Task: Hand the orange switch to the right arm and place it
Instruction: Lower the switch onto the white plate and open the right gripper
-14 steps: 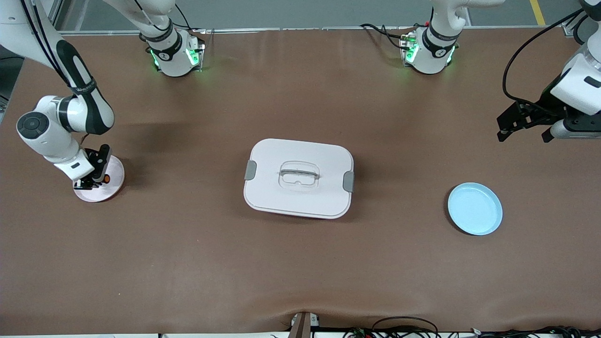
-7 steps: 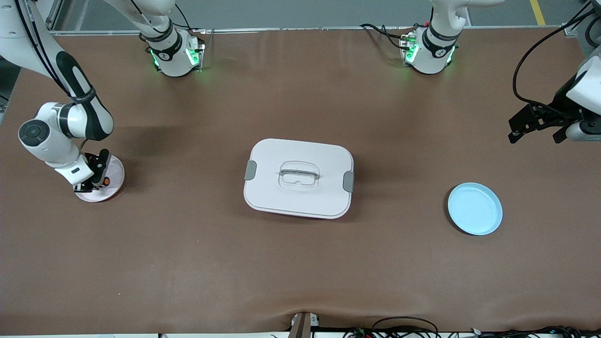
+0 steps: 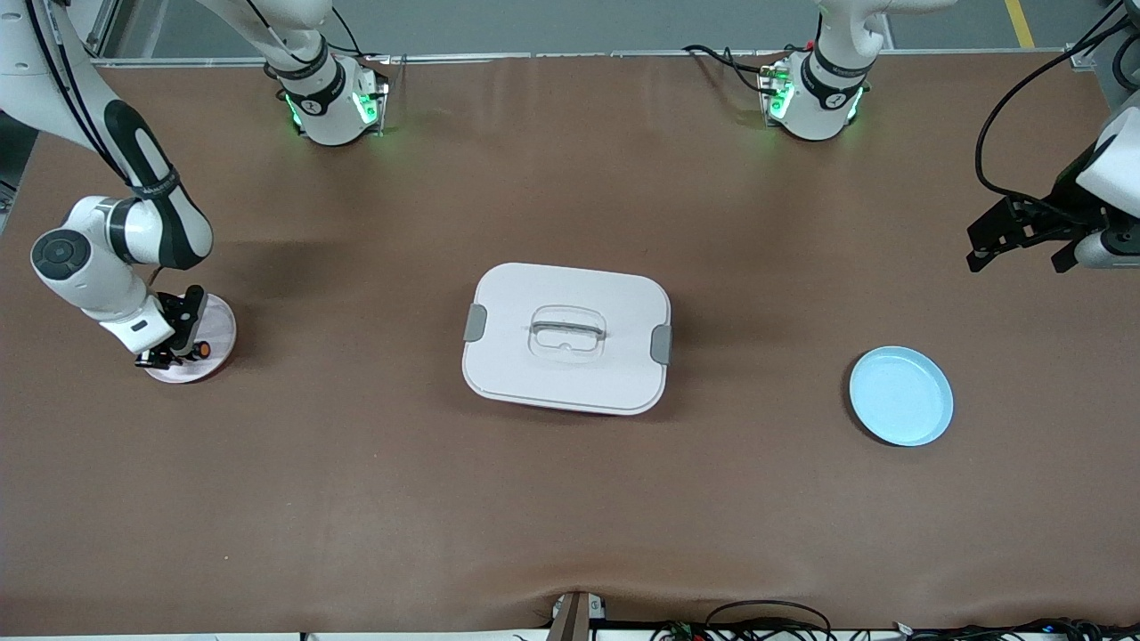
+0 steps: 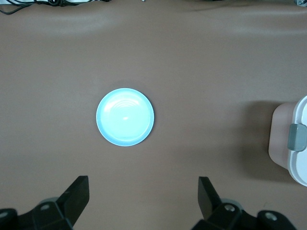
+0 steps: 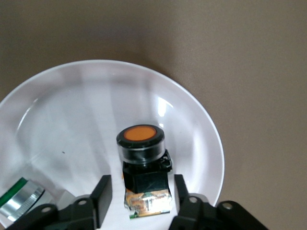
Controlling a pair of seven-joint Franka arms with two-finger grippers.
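Where glossy, round orange switch (image 5: 142, 158) on white plate (image 5: 192, 115)

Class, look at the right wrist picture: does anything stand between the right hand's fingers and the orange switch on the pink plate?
Nothing visible does. The right hand straddles the orange switch on the pink plate, fingers on either side, slightly apart from it.

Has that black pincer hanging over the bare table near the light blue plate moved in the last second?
Yes. The left arm's black pincer drifted outward toward the table's end, away from the round light blue plate.
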